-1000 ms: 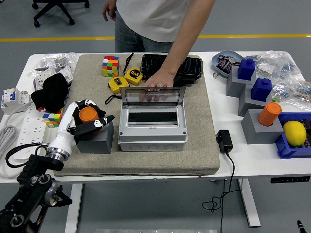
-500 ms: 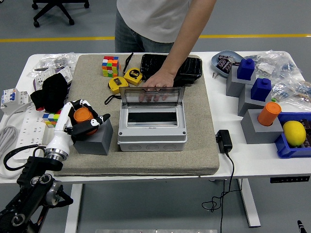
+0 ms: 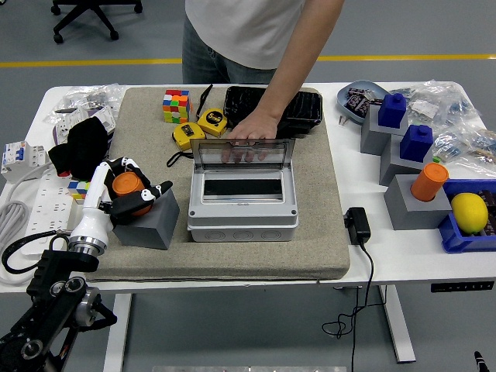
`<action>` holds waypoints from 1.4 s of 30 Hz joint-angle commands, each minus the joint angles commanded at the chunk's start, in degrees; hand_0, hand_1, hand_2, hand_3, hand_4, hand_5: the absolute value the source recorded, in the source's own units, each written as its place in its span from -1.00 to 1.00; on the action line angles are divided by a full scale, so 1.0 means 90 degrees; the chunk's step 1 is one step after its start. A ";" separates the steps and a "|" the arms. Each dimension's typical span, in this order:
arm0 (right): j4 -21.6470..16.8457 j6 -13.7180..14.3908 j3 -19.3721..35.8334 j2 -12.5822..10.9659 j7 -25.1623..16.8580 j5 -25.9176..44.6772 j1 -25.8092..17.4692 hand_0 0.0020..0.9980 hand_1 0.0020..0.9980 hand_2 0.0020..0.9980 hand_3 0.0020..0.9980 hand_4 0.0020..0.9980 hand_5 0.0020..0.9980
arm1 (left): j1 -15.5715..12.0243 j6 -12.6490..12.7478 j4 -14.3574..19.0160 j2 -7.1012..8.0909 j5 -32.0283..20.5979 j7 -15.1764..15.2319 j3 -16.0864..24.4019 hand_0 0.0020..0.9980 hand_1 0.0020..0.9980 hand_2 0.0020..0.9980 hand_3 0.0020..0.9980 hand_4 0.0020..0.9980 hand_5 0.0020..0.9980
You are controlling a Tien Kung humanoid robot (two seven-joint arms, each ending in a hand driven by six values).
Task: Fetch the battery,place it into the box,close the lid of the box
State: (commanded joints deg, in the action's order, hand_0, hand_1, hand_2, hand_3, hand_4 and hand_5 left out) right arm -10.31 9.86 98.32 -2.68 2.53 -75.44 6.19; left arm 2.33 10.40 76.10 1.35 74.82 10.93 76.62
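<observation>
Head view, left hand [image 3: 124, 190] curled round orange battery [image 3: 126, 184] on grey block [image 3: 147, 223], box [image 3: 242, 200] at 3 o'clock, person's hand [image 3: 249, 133] holding lid [image 3: 242, 153] up

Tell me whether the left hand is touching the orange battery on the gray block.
Touching. In the head view the left hand has its fingers wrapped round the orange battery, which stands on the gray block; no gap shows between them.

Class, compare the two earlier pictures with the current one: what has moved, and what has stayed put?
The left hand slid leftward, still curled around the orange battery on the grey block, which shifted left too. The person's hand still holds the box lid open.
</observation>
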 joint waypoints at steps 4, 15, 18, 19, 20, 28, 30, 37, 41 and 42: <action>0.0000 0.0001 -0.0003 -0.0002 0.0002 0.0004 0.0002 0.63 0.03 0.15 0.87 1.00 1.00 | 0.0016 0.0029 0.0007 0.0001 0.0013 0.0010 0.0002 -0.85 -0.80 -0.79 -0.84 0.96 -1.00; 0.0000 0.0000 0.0007 -0.0002 -0.0001 -0.0006 0.0000 0.63 0.02 0.15 0.87 1.00 1.00 | 0.0021 0.0130 -0.0030 -0.0012 0.0008 0.0054 0.0003 -0.86 -0.84 -0.81 -0.86 0.96 -1.00; 0.0000 0.0000 0.0009 -0.0004 0.0003 -0.0012 0.0003 0.63 0.02 0.15 0.87 1.00 1.00 | 0.0036 0.0168 -0.0014 -0.0005 0.0003 0.0081 0.0003 -0.86 -0.84 -0.81 -0.86 0.96 -1.00; 0.0000 0.0000 0.0007 -0.0003 0.0003 -0.0011 0.0002 0.63 0.02 0.15 0.87 1.00 1.00 | 0.0039 0.0178 -0.0009 -0.0003 0.0003 0.0085 0.0003 -0.86 -0.84 -0.81 -0.86 0.96 -1.00; 0.0000 -0.0001 0.0002 -0.0004 0.0004 -0.0010 0.0002 0.63 0.02 0.15 0.87 1.00 1.00 | 0.0044 0.0189 -0.0007 -0.0003 -0.0002 0.0093 0.0003 -0.87 -0.86 -0.83 -0.87 0.95 -1.00; 0.0000 -0.0002 -0.0009 -0.0010 0.0010 -0.0013 -0.0001 0.63 0.02 0.15 0.87 1.00 1.00 | 0.0059 0.0253 -0.0008 0.0001 -0.0052 0.0138 0.0005 -0.87 -0.86 -0.83 -0.87 0.95 -1.00; 0.0000 -0.0002 -0.0010 -0.0010 0.0010 -0.0013 -0.0004 0.63 0.02 0.15 0.87 1.00 1.00 | 0.0063 0.0265 -0.0002 0.0002 -0.0057 0.0145 0.0004 -0.87 -0.86 -0.83 -0.87 0.95 -1.00; 0.0000 0.0000 -0.0025 -0.0013 0.0013 -0.0006 -0.0005 0.63 0.03 0.15 0.87 1.00 1.00 | 0.0067 0.0312 0.0006 0.0000 -0.0091 0.0169 -0.0010 -0.87 -0.86 -0.83 -0.87 0.95 -1.00; 0.0000 0.0001 -0.0030 -0.0015 0.0014 -0.0003 -0.0002 0.63 0.02 0.15 0.87 1.00 1.00 | 0.0077 0.0332 0.0031 0.0004 -0.0115 0.0179 -0.0014 -0.87 -0.87 -0.83 -0.87 0.95 -1.00; 0.0000 0.0001 -0.0032 -0.0016 0.0013 0.0001 -0.0001 0.63 0.02 0.15 0.87 1.00 1.00 | 0.0082 0.0337 0.0035 0.0005 -0.0121 0.0182 -0.0018 -0.87 -0.87 -0.83 -0.87 0.95 -1.00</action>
State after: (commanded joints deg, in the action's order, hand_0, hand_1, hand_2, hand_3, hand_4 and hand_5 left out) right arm -10.31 9.87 98.03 -2.82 2.65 -75.43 6.19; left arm 3.06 13.43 76.42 1.40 73.73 12.57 76.45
